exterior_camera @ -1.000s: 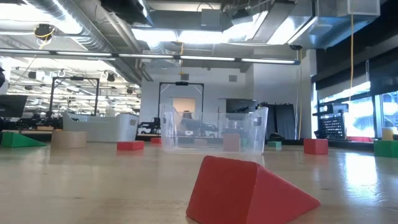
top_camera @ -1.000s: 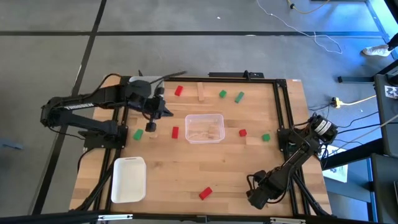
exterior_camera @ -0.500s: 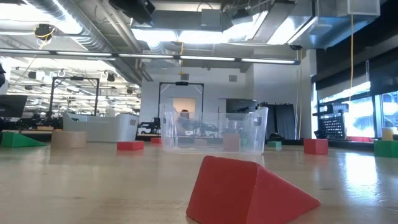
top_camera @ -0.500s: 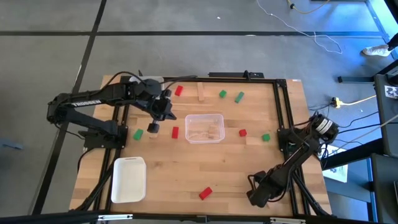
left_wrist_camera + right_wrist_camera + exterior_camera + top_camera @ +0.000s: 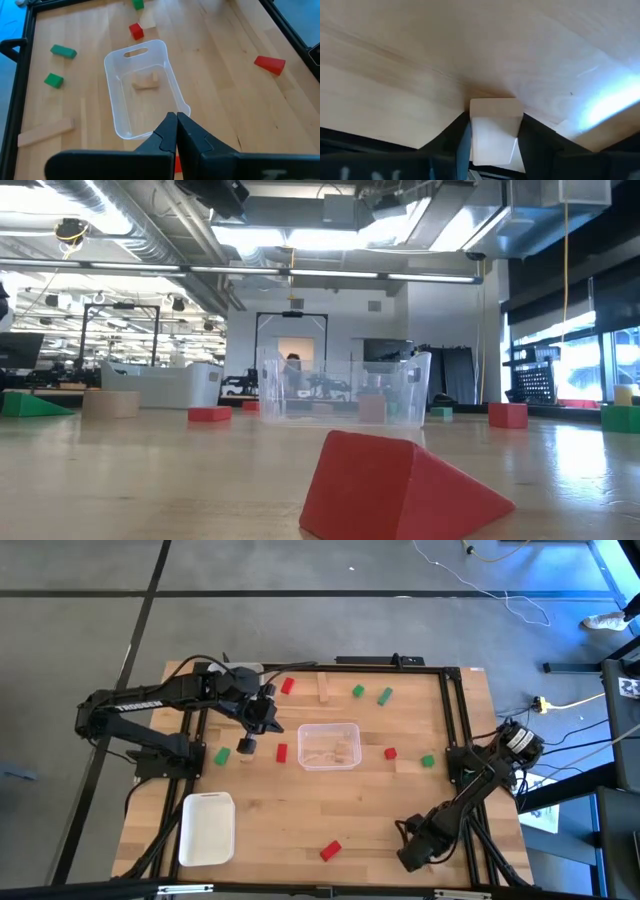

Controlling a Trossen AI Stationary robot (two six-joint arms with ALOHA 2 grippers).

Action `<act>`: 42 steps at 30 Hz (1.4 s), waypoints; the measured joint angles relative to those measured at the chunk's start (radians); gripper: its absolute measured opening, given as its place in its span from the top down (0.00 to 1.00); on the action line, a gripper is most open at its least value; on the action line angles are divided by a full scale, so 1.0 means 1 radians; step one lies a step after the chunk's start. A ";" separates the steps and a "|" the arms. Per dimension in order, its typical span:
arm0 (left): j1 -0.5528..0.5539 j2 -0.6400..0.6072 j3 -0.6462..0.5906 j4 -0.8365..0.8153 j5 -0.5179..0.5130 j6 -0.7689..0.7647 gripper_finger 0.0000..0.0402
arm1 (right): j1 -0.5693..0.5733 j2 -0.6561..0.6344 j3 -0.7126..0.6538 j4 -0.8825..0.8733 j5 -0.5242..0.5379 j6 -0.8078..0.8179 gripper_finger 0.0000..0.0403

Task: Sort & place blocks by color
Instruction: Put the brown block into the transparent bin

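Observation:
Red, green and light-wood blocks lie scattered on the wooden table. A red wedge (image 5: 330, 850) sits near the front edge, large in the low view (image 5: 400, 485). A red block (image 5: 281, 752) and a green block (image 5: 221, 755) lie left of the clear tray (image 5: 329, 745), whose floor holds light-wood blocks (image 5: 145, 82). My left gripper (image 5: 270, 724) hangs shut and empty above the table, left of that tray (image 5: 142, 85). My right gripper (image 5: 413, 857) is low at the near right corner, shut on a light-wood block (image 5: 495, 127). My right gripper pinches the light-wood block by two opposite sides (image 5: 471, 131), one finger on each. The fingers come steeply from above. The block's underside rests on the table top.
A white tray (image 5: 207, 828) lies at the near left. More blocks sit along the far edge: a red one (image 5: 287, 686), a long light-wood one (image 5: 324, 687) and two green ones (image 5: 357, 691). A red block (image 5: 390, 753) and a green block (image 5: 427, 761) lie right of the clear tray.
My right gripper has sunk toward the table at the near right corner, and its wrist has rolled a little. The blocks in the high and low views lie as before.

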 joint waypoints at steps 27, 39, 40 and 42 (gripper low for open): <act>0.001 0.000 0.001 -0.027 -0.112 -0.046 1.00 | -0.529 -0.299 0.037 -0.253 0.253 -0.732 0.68; 0.001 -0.001 0.001 -0.110 -0.135 -0.155 1.00 | -0.893 -0.281 0.345 -0.279 0.402 -1.364 0.68; 0.001 -0.001 0.001 -0.122 -0.135 -0.177 1.00 | -0.917 -0.273 0.368 -0.277 0.403 -1.392 0.68; 0.001 -0.001 0.001 -0.141 -0.132 -0.215 1.00 | -0.952 -0.247 0.414 -0.263 0.403 -1.450 0.68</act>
